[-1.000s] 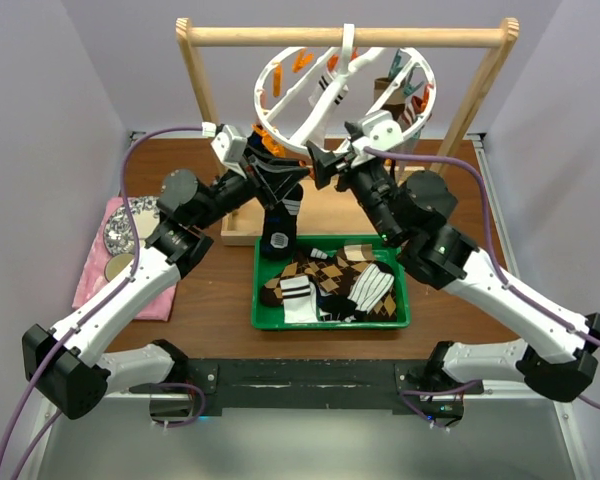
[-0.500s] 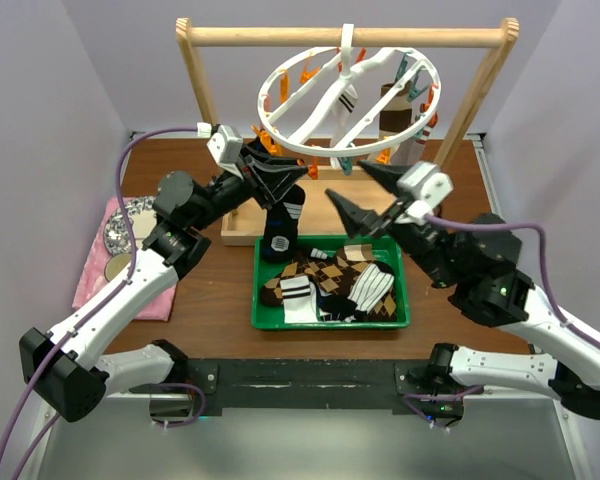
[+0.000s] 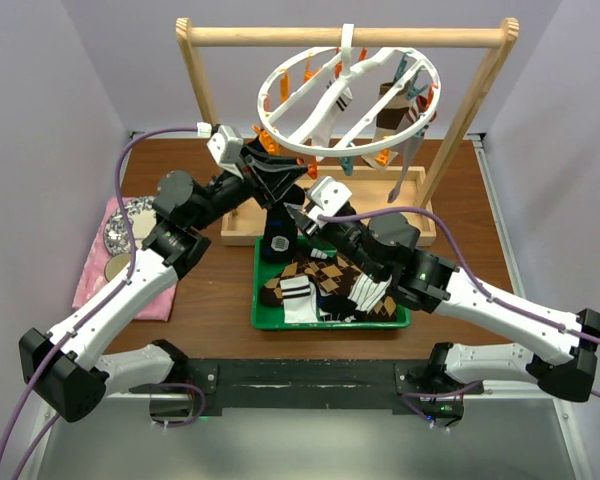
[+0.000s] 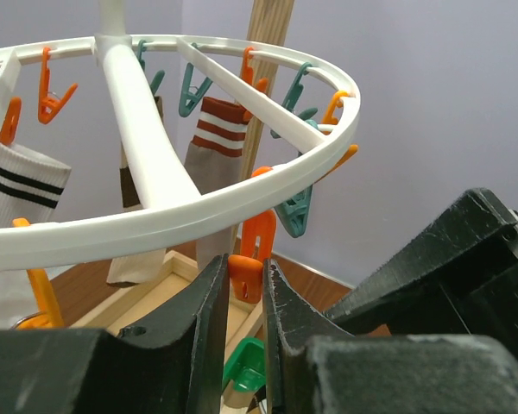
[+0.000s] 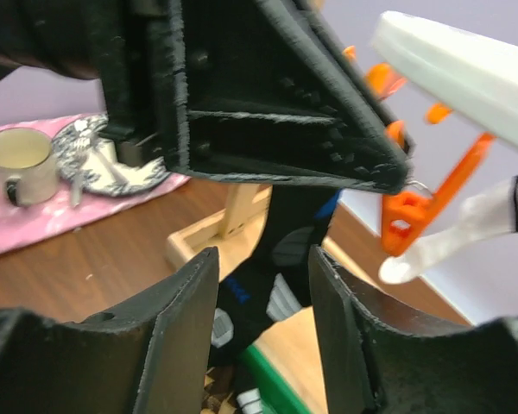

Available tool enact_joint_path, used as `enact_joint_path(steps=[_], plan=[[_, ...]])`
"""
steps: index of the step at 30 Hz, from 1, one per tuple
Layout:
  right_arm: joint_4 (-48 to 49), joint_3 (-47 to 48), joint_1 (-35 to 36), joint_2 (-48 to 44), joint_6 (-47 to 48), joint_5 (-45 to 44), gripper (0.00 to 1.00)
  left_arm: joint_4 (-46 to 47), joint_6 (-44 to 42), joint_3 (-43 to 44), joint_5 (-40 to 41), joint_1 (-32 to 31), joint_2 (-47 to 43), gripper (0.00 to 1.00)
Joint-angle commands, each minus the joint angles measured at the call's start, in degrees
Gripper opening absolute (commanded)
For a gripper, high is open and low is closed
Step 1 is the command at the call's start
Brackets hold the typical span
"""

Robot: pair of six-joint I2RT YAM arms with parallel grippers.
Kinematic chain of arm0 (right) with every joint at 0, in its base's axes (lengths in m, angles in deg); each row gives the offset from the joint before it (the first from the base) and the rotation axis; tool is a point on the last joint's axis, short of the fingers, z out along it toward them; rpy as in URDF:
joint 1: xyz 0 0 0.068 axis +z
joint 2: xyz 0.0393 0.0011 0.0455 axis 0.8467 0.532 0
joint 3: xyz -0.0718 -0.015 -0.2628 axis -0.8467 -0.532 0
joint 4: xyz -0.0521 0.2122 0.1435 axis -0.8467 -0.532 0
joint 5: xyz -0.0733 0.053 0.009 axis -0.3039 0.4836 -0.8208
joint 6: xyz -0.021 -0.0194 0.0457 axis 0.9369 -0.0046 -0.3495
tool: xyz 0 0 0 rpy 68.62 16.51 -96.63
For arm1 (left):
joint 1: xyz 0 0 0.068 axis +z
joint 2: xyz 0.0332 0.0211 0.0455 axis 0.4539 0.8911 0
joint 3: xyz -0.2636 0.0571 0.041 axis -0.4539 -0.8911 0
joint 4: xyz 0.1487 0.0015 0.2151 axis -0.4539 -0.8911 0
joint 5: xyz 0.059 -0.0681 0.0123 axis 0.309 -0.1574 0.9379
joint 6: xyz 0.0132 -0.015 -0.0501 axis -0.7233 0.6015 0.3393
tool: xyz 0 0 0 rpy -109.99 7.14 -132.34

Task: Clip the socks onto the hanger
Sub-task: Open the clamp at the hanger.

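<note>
Left gripper (image 4: 244, 289) is clamped on an orange peg (image 4: 257, 246) under the hanger (image 4: 198, 207) ring with the black-white-blue sock (image 3: 276, 238) dangling below, and the right gripper (image 5: 262, 256) is empty in front of it, jaws apart: the sock already hangs from another peg, so leave it there.

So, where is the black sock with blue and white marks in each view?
Top external: the black sock hangs at centre, at the green tray's far left corner.
Left wrist: not in it.
Right wrist: lower centre.
Shared landmark: the white hanger ring, in all three.
</note>
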Motion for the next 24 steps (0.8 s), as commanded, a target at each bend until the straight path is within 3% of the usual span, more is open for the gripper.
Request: enact_joint_path(steps=[1,12,24], plan=[[12.28,-1.68,-1.52,-1.01,3.35,-4.92,0.48,0.40,-0.82,2.45,0.71,-0.23,-1.64,0.23],[16.51,-2.74,-7.50,-0.22,0.37,1.93,0.45,0.14,-0.64,2.97,1.07,-0.06,-1.64,0.23],[17.30,-4.41,-8.73,0.40,2.21,-0.87,0.44,-0.30,-0.29,2.80,1.24,-0.06,-1.99,0.23]])
